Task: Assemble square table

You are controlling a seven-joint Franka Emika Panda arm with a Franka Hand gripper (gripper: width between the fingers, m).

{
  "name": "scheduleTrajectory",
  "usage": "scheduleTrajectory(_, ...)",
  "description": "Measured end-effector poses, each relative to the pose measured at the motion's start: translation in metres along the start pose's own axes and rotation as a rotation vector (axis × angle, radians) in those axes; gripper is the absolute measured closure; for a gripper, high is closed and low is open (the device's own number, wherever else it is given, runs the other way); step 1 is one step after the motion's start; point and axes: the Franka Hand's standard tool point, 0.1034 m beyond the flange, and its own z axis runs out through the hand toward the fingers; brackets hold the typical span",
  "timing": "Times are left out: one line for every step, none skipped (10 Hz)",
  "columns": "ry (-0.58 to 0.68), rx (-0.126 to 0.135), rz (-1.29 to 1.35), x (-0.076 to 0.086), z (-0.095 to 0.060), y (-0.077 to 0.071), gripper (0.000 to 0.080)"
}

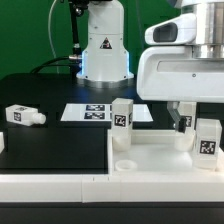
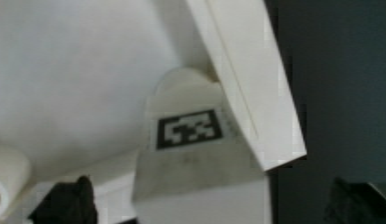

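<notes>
The white square tabletop (image 1: 160, 155) lies at the exterior view's right front. Three white tagged legs stand on it, one at its left corner (image 1: 122, 122) and two at the right (image 1: 207, 138). My gripper (image 1: 190, 120) hangs over the right side, with a dark finger (image 1: 181, 120) beside one of the right legs. In the wrist view a tagged leg (image 2: 193, 135) lies between my gripper's (image 2: 211, 205) dark fingertips (image 2: 65, 200), with gaps on both sides. The jaws are open. The tabletop's rim (image 2: 243, 70) runs past the leg. A fourth leg (image 1: 25, 116) lies loose at the exterior view's left.
The marker board (image 1: 95, 112) lies flat on the black table behind the tabletop. The robot base (image 1: 104, 50) stands at the back. A long low white border bar (image 1: 50, 185) runs along the front edge.
</notes>
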Motion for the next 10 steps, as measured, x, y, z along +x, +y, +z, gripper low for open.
scheduleTrajectory(0.000, 0.000, -0.005, 0.0002, 0.0000, 0.0002, 0.0231)
scheduleTrajectory(0.000, 0.000, -0.001, 0.0003, 0.0000, 0.0003, 0.0414)
scheduleTrajectory(-0.002, 0.001, 0.100, -0.0001, 0.0002, 0.0005, 0.0414)
scheduleTrajectory(-0.001, -0.002, 0.180, 0.0008, 0.0004, 0.0030, 0.0510)
scheduleTrajectory(-0.001, -0.003, 0.242, 0.0010, 0.0005, 0.0039, 0.0510)
scheduleTrajectory(-0.002, -0.006, 0.409, 0.0012, 0.0005, 0.0057, 0.0510)
scheduleTrajectory(-0.012, -0.008, 0.602, 0.0005, 0.0007, 0.0076, 0.0510)
scheduleTrajectory(-0.024, -0.011, 0.785, -0.0017, 0.0011, 0.0078, 0.0510)
scheduleTrajectory(-0.043, 0.003, 1.027, -0.0045, 0.0020, 0.0035, 0.0511)
scheduleTrajectory(-0.052, 0.012, 1.168, -0.0059, 0.0021, 0.0001, 0.0511)
